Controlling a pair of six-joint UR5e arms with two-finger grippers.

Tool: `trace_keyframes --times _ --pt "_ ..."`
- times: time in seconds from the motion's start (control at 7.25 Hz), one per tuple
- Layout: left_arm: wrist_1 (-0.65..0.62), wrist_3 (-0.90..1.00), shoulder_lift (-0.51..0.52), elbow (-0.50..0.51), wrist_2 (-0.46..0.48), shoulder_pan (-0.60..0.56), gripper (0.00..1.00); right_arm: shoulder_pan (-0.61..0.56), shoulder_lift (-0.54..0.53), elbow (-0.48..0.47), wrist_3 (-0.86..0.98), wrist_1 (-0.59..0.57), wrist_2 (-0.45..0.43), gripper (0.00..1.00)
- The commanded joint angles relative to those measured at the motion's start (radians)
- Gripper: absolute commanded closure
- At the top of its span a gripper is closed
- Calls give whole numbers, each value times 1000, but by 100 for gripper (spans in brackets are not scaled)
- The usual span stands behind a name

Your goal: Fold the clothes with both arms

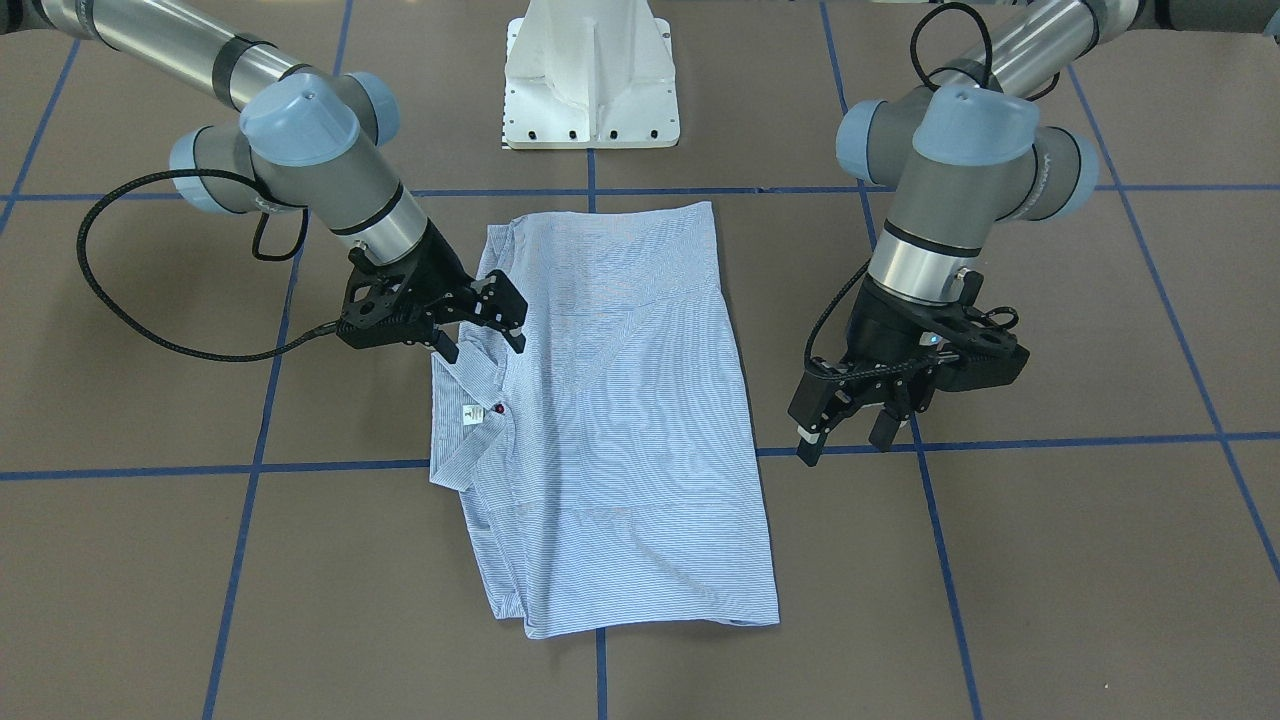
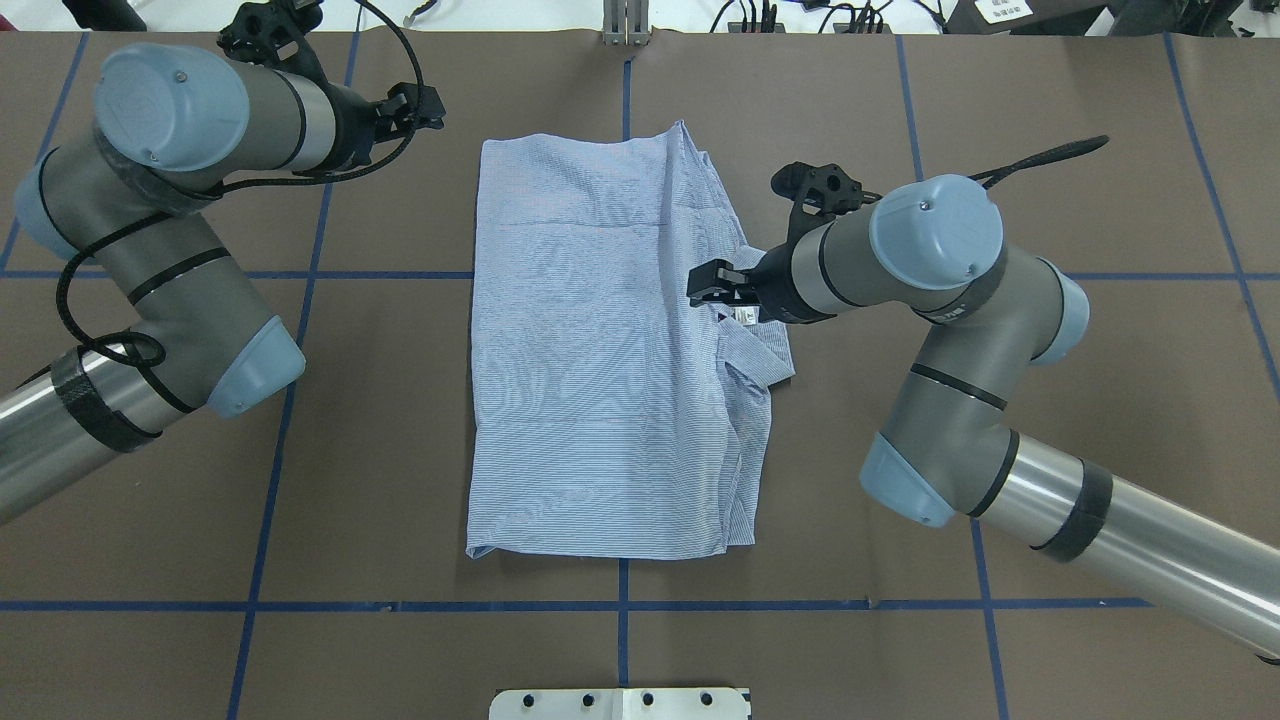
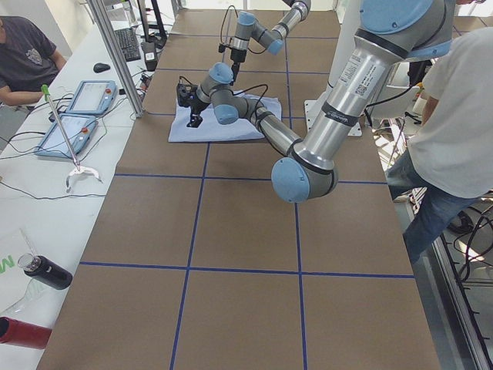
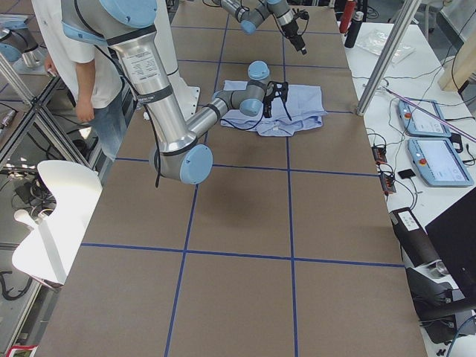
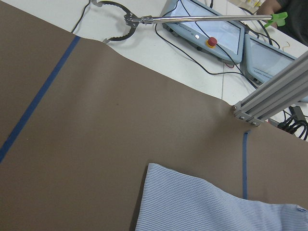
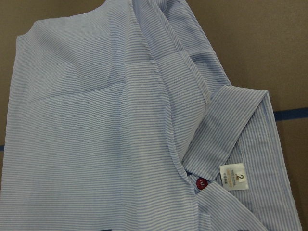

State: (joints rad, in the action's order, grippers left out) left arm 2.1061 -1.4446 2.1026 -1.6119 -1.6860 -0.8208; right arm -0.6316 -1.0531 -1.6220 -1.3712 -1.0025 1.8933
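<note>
The light blue striped shirt (image 1: 620, 420) lies folded into a rectangle in the middle of the table (image 1: 1050, 560). Its collar (image 1: 462, 400), white label (image 1: 472, 414) and a dark red button (image 1: 498, 408) sit on the side toward my right arm. My right gripper (image 1: 482, 348) hovers open just above the collar with nothing between its fingers. The right wrist view shows the collar (image 6: 231, 130), label (image 6: 234, 176) and button (image 6: 201, 183) from close above. My left gripper (image 1: 848, 435) hangs open and empty over bare table beside the shirt's opposite edge. The left wrist view catches a corner of the shirt (image 5: 207, 207).
The white pedestal base (image 1: 590, 80) stands behind the shirt. Blue tape lines (image 1: 250, 470) cross the brown table. Beyond its front edge lie two teach pendants (image 5: 211, 29) and a grabber tool (image 5: 192, 19). One person (image 3: 454, 116) stands by the base, another person (image 3: 23, 62) sits by the teach pendants.
</note>
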Motion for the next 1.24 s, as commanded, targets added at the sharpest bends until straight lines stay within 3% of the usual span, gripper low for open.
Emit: trace_keyframes --times 0.0,0.55,0.69,0.97,1.1 --pt "-49 24 -6 -10 -1 0 0 10 82 89 6 -2 -16 14" --pt "-49 41 -12 -10 -3 -3 0 23 87 194 138 -4 -16 15" --pt "-49 41 -12 -10 -3 -3 0 23 87 192 138 -4 -7 26" --pt "-49 41 -12 -10 -3 -5 0 21 88 188 132 2 -6 69" --pt "-49 41 -12 -10 -3 -5 0 21 88 186 133 10 -8 76"
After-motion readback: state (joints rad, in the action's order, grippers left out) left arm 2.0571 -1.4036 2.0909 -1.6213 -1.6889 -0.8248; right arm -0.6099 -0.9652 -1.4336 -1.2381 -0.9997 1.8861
